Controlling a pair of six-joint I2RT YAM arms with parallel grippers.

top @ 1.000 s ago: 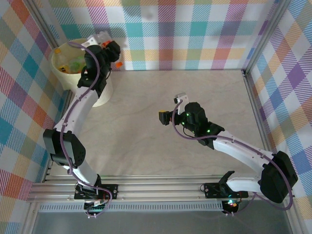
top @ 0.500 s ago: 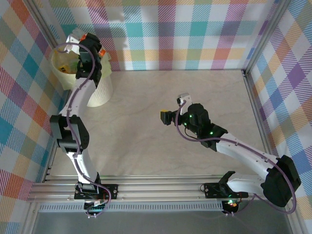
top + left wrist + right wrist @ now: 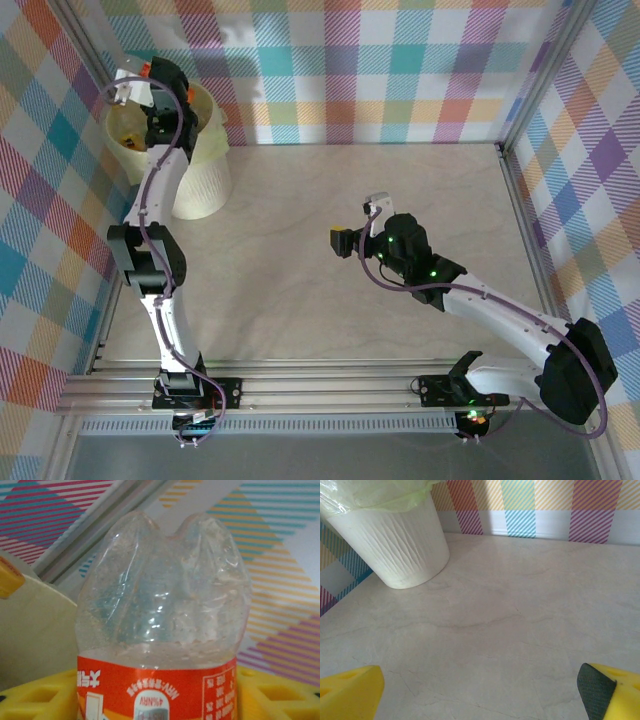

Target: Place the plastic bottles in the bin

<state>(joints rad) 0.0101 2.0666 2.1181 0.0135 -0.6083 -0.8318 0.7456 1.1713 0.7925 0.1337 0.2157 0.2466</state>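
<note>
A crushed clear plastic bottle (image 3: 160, 605) with a red label sits base-up between my left gripper's yellow fingers (image 3: 30, 700), touching both. In the top view my left gripper (image 3: 135, 85) hangs over the far-left rim of the pale-yellow bin (image 3: 205, 185). Something yellow and orange (image 3: 125, 137) lies inside the bin; I cannot make out what it is. My right gripper (image 3: 357, 222) hovers open over the middle of the table with nothing between its fingers (image 3: 350, 692). From the right wrist the bin (image 3: 395, 540) stands at the far left, its rim covered by a pale-green liner.
The plaid back wall (image 3: 380, 70) and the left wall close in right behind the bin. A metal rail (image 3: 520, 200) runs along the table's right edge. Bare marbled tabletop (image 3: 495, 620) stretches between the right gripper and the bin.
My left arm has swung left and back, carrying the bottle from the bin's right rim across to its far-left side. The right arm has hardly moved.
</note>
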